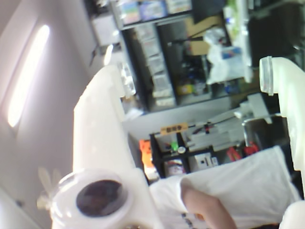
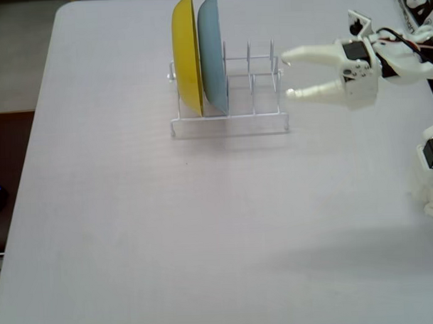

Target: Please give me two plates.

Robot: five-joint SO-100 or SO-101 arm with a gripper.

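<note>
Oddly, neither a cream-white nor an orange plate is seen anywhere. Only a yellow plate (image 2: 186, 53) and light blue plate (image 2: 211, 52) are held in the wire rack (image 2: 229, 126) on the surface (image 2: 169, 227). The claw (image 2: 290, 75), at the rack's three o'clock, is spread open and empty; delivery is judged possibly finished.

Arm (image 2: 405, 59) cut off at fixed view's right edge; wrist view blurred, shelf contents (image 1: 162, 76) unreadable.
</note>
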